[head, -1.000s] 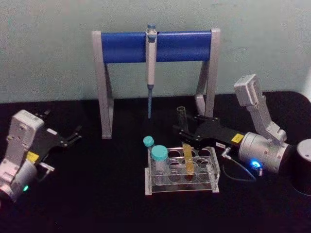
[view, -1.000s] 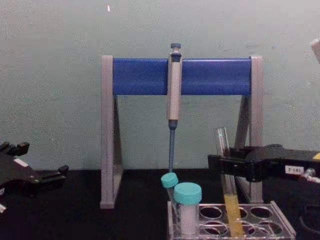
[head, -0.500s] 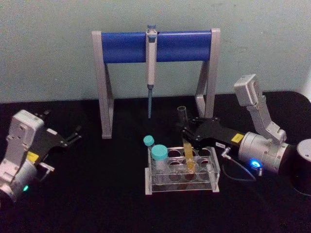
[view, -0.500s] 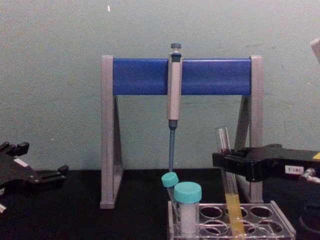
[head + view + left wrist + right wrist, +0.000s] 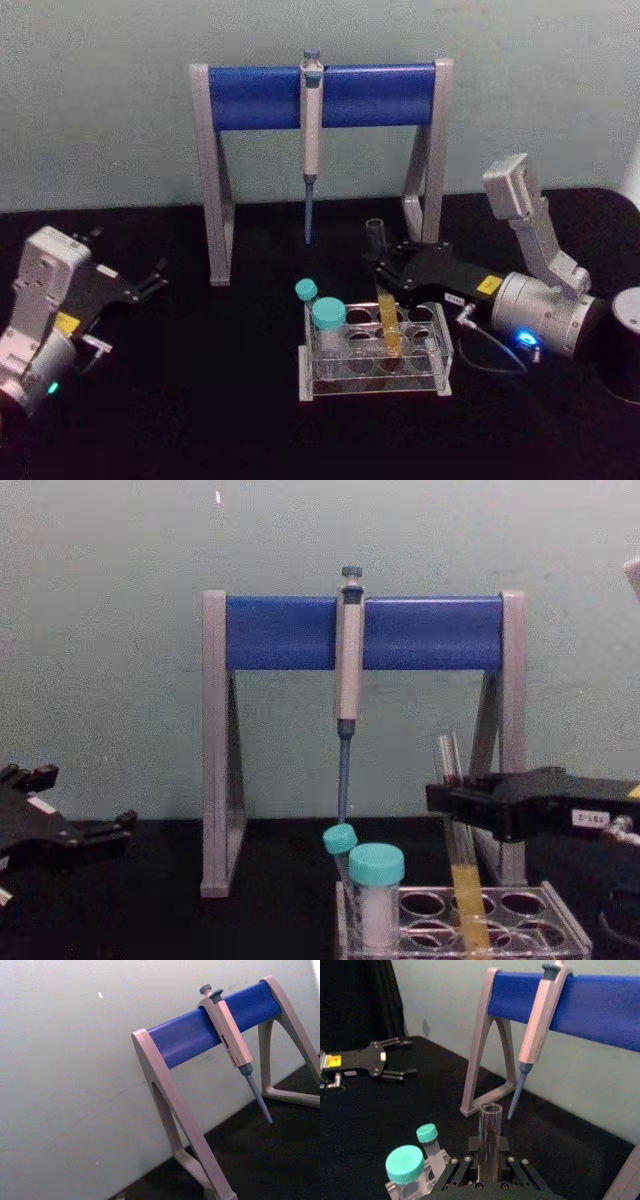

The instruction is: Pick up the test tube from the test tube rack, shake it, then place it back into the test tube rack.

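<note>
Item: tube (image 5: pixel 388 325) — long, thin clear glass, no cap, yellow liquid in the lower part.
Location: its lower end sits in a hole of the rack (image 5: pixel 370 388), at 3 o'clock from the capped tubes (image 5: pixel 327 316). The upper length stands above the top plate, tipped slightly toward 11 o'clock.
Rack: low clear plastic with round holes, on the black table (image 5: pixel 200 400), at 6 o'clock from the stand (image 5: pixel 260 97) and its hanging pipette (image 5: pixel 311 120).
Right gripper (image 5: pixel 382 272): reaches in from 3 o'clock and pinches the tube above the liquid line, one jaw on each side. The open rim shows above the jaws.
Left gripper (image 5: pixel 150 283): at 9 o'clock on the table, well apart from the rack, fingers spread, holding nothing, idle.
Weight: judged light, with little liquid and thin walls.
Stiffness: rigid with no give, so it is likely to crack rather than flex under too hard a squeeze.
Surface: smooth glass, probably slippery. It may slide lengthwise in the jaws during a shake.
Contents: uncapped, so the liquid could spill if the tube is tilted far or shaken hard.
Hold point: bare glass between the liquid and the rim — about where the jaws stand now, clear of the rack plate and below the rim.
Hazard: sideways pull while the end is in the hole could snap the tube. Travel should follow its axis.
</note>
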Action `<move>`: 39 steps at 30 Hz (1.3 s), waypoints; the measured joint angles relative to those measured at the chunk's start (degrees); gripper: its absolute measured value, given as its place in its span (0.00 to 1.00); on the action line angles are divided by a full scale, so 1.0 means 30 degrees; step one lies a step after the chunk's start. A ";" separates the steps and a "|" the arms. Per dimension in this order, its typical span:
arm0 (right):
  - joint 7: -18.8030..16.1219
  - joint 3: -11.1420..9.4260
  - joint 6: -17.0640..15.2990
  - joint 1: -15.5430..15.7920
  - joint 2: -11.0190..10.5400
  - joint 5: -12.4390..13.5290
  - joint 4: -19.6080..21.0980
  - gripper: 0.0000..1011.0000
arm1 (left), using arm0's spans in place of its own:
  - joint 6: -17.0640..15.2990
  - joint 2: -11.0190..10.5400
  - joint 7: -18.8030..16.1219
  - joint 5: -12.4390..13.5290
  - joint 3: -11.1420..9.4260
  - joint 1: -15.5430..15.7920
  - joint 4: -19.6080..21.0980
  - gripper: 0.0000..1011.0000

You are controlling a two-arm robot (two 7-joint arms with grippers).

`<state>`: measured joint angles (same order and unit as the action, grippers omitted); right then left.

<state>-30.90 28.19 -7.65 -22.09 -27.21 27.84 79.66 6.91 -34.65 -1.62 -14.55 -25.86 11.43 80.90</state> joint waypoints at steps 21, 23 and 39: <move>0.0201 -0.1507 0.2175 0.1346 -0.0580 0.0991 0.2492 0.23 | 0.0000 0.0000 0.0000 0.0000 0.0000 0.0001 0.0000 0.99; 0.0307 -0.1762 0.2670 0.1549 -0.0588 0.1010 0.2778 0.23 | 0.0000 0.0000 0.0000 0.0000 0.0000 0.0001 0.0000 0.99; 0.1294 -0.2968 0.5259 0.2346 0.0268 -0.0125 0.2667 0.23 | 0.0000 0.0000 0.0000 0.0000 0.0000 0.0001 0.0000 0.99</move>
<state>-27.02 19.28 8.13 -15.05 -26.40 27.47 87.66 6.91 -34.65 -1.62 -14.55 -25.86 11.43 80.90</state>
